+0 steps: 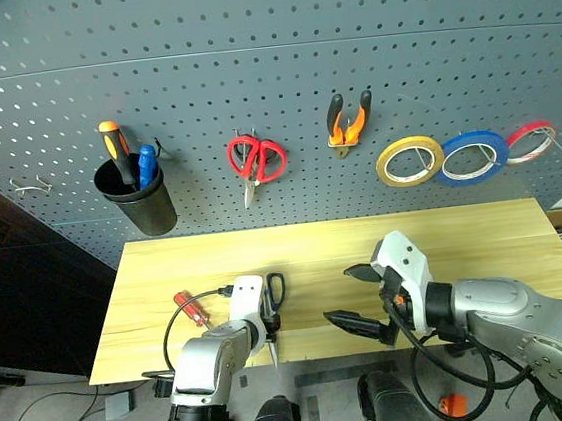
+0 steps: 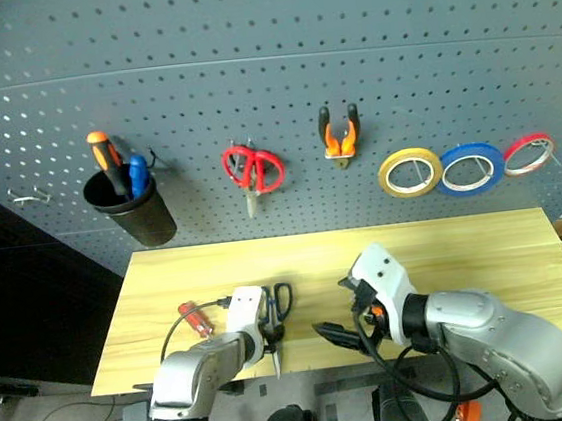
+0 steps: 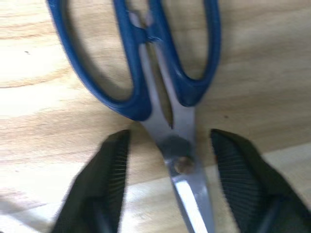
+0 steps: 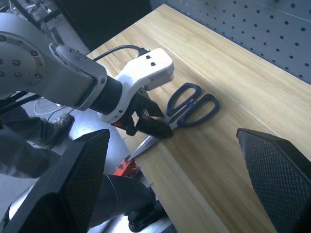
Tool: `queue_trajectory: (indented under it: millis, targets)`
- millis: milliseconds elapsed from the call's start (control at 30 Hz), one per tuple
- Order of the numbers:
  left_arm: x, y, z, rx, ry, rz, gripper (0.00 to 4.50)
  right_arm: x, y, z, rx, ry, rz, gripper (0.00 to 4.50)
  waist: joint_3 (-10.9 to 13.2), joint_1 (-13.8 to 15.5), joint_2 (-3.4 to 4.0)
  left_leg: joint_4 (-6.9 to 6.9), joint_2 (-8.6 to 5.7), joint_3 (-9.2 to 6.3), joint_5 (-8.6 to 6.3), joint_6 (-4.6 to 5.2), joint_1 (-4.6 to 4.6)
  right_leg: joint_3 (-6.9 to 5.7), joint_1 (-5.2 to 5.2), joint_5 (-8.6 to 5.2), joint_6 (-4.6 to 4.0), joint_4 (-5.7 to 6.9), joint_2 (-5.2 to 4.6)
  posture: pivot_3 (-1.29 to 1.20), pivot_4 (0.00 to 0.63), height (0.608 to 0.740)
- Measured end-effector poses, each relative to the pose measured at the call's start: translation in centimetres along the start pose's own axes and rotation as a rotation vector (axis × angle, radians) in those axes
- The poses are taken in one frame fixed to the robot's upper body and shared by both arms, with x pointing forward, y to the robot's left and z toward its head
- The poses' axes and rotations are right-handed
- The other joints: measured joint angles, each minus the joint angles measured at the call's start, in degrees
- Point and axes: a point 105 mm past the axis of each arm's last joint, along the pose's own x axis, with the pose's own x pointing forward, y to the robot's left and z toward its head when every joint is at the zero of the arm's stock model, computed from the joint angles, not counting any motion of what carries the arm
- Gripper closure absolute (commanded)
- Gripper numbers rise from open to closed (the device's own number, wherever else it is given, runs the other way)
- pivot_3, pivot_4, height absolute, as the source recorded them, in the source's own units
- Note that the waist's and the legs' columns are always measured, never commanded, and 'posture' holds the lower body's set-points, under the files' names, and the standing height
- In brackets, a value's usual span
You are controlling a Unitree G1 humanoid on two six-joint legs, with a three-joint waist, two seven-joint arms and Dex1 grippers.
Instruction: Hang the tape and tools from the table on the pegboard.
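- The left gripper (image 3: 167,182) is down at the near edge of the table (image 1: 445,243), its two black fingers (image 3: 104,184) standing either side of the pivot of the dark blue-handled scissors (image 3: 167,92). A gap shows between each pad and the metal, so the jaws straddle the scissors without yet pinching them.
- The scissors lie flat on the wood, handle loops pointing toward the pegboard (image 1: 263,41) and the closed blades reaching out over the table's front edge.
- Just to the robot's left of that hand lies the red-handled screwdriver (image 1: 191,307), loose on the table.
- The right gripper (image 1: 361,298) hovers above the table near the middle, jaws spread wide and holding nothing.
- On the pegboard hang red-handled scissors (image 1: 256,160), orange-handled pliers (image 1: 349,120), then a yellow tape roll (image 1: 409,161), a blue tape roll (image 1: 471,156) and a red tape roll (image 1: 531,141). A black cup (image 1: 139,197) on the left holds an orange and a blue handle.
- I judge the scissors rigid and fairly light, but the polished steel near the pivot looks slippery; a pinch there, close to the balance point, should keep them level. The pointed blades could swing open if gripped by one loop alone.
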Motion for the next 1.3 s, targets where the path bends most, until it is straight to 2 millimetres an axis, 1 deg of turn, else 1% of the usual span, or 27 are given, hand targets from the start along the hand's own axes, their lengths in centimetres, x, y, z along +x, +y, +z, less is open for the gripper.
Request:
queue_trajectory:
  millis: [100, 200, 333, 400, 467, 533, 667, 800, 900, 1000, 1100, 1200, 1300]
  targets:
    - [0.1, 0.1, 0.2, 0.004, -0.013, -0.003, 3.62, -0.3, -0.2, -0.4, 0.017, 0.011, -0.011, 0.0, 0.0, 0.1, 0.0, -0.01, 0.0, -0.03, 0.07, -0.13, -0.02, -0.03, 0.0, 0.0, 0.0, -0.05, -0.01, -0.07, 0.252, 0.74]
    - [0.0, 0.1, 0.3, 0.008, -0.021, -0.013, 3.65, -0.5, -0.2, -0.8, 0.032, 0.019, -0.013, 0.0, 0.0, 0.0, 0.0, -0.02, 0.0, 0.0, 0.09, -0.17, -0.03, 0.0, 0.0, 0.0, 0.0, -0.07, -0.02, -0.07, 0.246, 0.74]
    - [-0.1, 0.2, 0.4, 0.022, -0.033, -0.042, 3.74, -0.8, -0.4, -0.7, 0.025, 0.02, -0.029, 0.0, 0.0, 0.0, 0.0, -0.03, 0.02, -0.01, 0.09, -0.18, -0.03, -0.01, -0.01, 0.0, 0.0, -0.07, -0.02, -0.07, 0.241, 0.74]
    - [-0.4, 0.3, 0.5, 0.041, -0.043, -0.07, 3.91, -0.8, -0.5, -0.6, 0.021, 0.016, -0.033, 0.0, 0.0, 0.0, 0.0, -0.03, 0.03, -0.01, 0.09, -0.18, -0.03, -0.01, -0.01, 0.0, 0.0, -0.07, -0.02, -0.07, 0.235, 0.74]
    - [-0.9, 0.5, 0.7, 0.079, -0.067, -0.104, 4.27, -0.9, -0.6, -0.4, 0.014, 0.002, -0.041, 0.0, 0.0, 0.0, 0.0, -0.04, 0.03, -0.01, 0.1, -0.19, -0.04, -0.01, -0.02, 0.0, 0.0, -0.08, -0.02, -0.06, 0.231, 0.74]
    - [-1.3, 1.0, 0.8, 0.11, -0.086, -0.124, 4.27, -0.9, -0.6, -0.1, 0.002, -0.013, -0.049, 0.0, 0.0, 0.0, 0.0, -0.05, 0.04, -0.01, 0.09, -0.2, -0.06, 0.0, -0.05, 0.0, 0.0, -0.09, -0.02, -0.06, 0.227, 0.74]
    - [-3.1, 1.1, 1.5, 0.209, -0.199, -0.197, 4.27, -1.4, -0.6, 0.3, -0.028, -0.063, -0.077, 0.0, 0.0, 0.1, 0.0, -0.12, 0.06, 0.0, 0.08, -0.22, -0.14, -0.01, -0.12, 0.0, 0.0, -0.22, -0.09, -0.05, 0.219, 0.74]
    - [-4.9, 0.5, 2.4, 0.28, -0.319, -0.274, 4.27, -2.2, -1.3, 0.4, -0.058, -0.089, -0.13, 0.0, 0.0, 0.2, 0.0, -0.12, 0.05, 0.0, 0.07, -0.23, -0.16, -0.02, -0.1, 0.0, 0.0, -0.29, -0.15, -0.04, 0.209, 0.74]
    - [-6.1, -0.2, 3.0, 0.295, -0.394, -0.341, 4.27, -2.4, -1.2, 0.2, -0.054, -0.1, -0.134, 0.0, 0.0, 0.2, 0.0, -0.12, 0.07, -0.02, 0.08, -0.23, -0.17, -0.02, -0.1, 0.0, 0.0, -0.28, -0.14, -0.03, 0.204, 0.74]
    - [-8.1, -0.5, 4.7, 0.353, -0.526, -0.393, 4.28, -2.6, -1.1, 0.7, -0.078, -0.129, -0.137, 0.0, 0.0, 0.2, -0.01, -0.1, 0.07, 0.01, 0.08, -0.22, -0.16, -0.03, -0.1, 0.0, 0.0, -0.25, -0.13, -0.02, 0.2, 0.74]
    - [-10.2, -0.3, 6.8, 0.431, -0.672, -0.389, 4.28, -3.0, -1.4, 1.7, -0.129, -0.192, -0.165, 0.0, -0.1, 0.3, -0.01, -0.09, 0.06, 0.04, 0.08, -0.22, -0.15, -0.03, -0.09, 0.0, 0.0, -0.25, -0.11, -0.02, 0.196, 0.74]
    - [-11.4, -0.2, 7.9, 0.465, -0.765, -0.374, 4.28, -3.5, -1.7, 2.7, -0.18, -0.241, -0.191, 0.0, -0.1, 0.3, -0.02, -0.08, 0.05, 0.05, 0.08, -0.22, -0.15, -0.02, -0.09, 0.0, 0.01, -0.25, -0.1, -0.01, 0.192, 0.74]
    - [-12.6, -0.4, 8.8, 0.496, -0.841, -0.36, 4.28, -3.7, -1.6, 3.5, -0.213, -0.274, -0.183, 0.0, -0.1, 0.3, -0.02, -0.09, 0.06, 0.04, 0.08, -0.22, -0.15, -0.03, -0.09, 0.0, 0.01, -0.24, -0.06, 0.0, 0.19, 0.74]
